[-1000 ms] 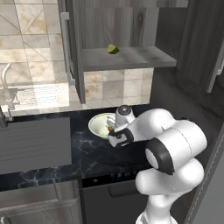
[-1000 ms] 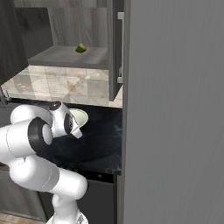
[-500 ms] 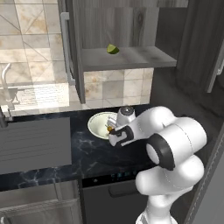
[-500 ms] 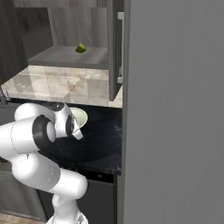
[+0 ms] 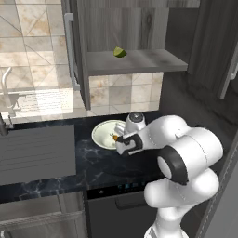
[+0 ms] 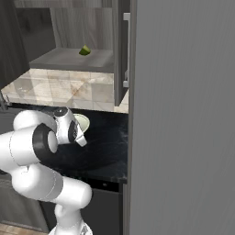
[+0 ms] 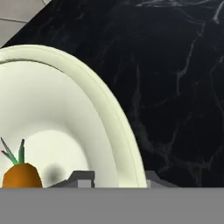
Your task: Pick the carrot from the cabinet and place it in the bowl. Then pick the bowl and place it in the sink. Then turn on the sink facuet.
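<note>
Sitting on the black marble tabletop (image 5: 69, 172), the cream-white round bowl (image 7: 65, 118) got straddled at its rim by the claw (image 7: 114, 177), now narrower than before.

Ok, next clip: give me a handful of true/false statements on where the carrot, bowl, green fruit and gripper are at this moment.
1. The carrot lies inside the bowl. True.
2. The bowl sits in the sink. False: it stands on the black counter, right of the sink.
3. A green fruit rests on the cabinet shelf. True.
4. The gripper is up at the cabinet shelf. False: it is low at the bowl's rim, one fingertip inside and one outside.
5. The cabinet door is closed. False: it stands open.
</note>
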